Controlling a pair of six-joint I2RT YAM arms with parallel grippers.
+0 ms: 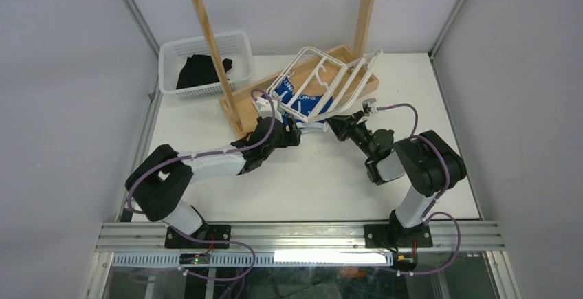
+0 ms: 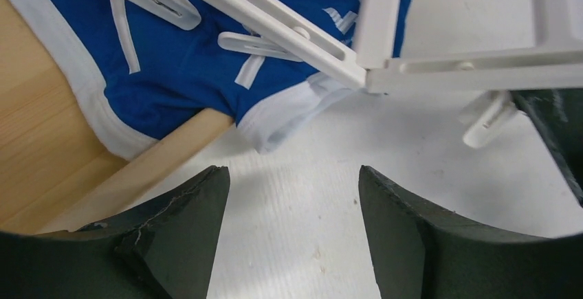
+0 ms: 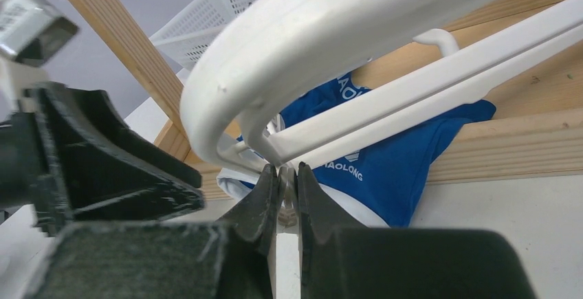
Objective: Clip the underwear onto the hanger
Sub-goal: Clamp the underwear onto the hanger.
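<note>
Two hazards stand out, in my judgement. The larger concerns the hanger point(image 1: 323, 82). It leans tilted above and ahead of both pincers, and the right gripper point(image 3: 287, 196) carries it by one thin pinch under its near corner. A shove or tug from the other side could twist the frame out of that pinch or swing it off the wooden rack base point(image 2: 41, 141).

The smaller hazard concerns the underwear point(image 2: 185, 72), which lies under the frame, just ahead of the left gripper point(image 2: 292, 203). Its white-trimmed edge droops off the base onto the table point(image 2: 309, 168). A shallow bite may catch only the trim and drag the cloth away from the clips point(image 2: 258, 43). One loose clip point(image 2: 487, 122) dangles beside the right pincer and could be knocked.

The left arm point(image 1: 206, 165) stretches low and forward, its pincer close over the table, with its jaws standing wide and nothing between them. The right arm point(image 1: 426, 165) folds with a raised elbow and reaches forward and leftward. Its jaws are nearly closed on a thin white part of the hanger; I cannot tell whether that is rim or clip tab.
</note>
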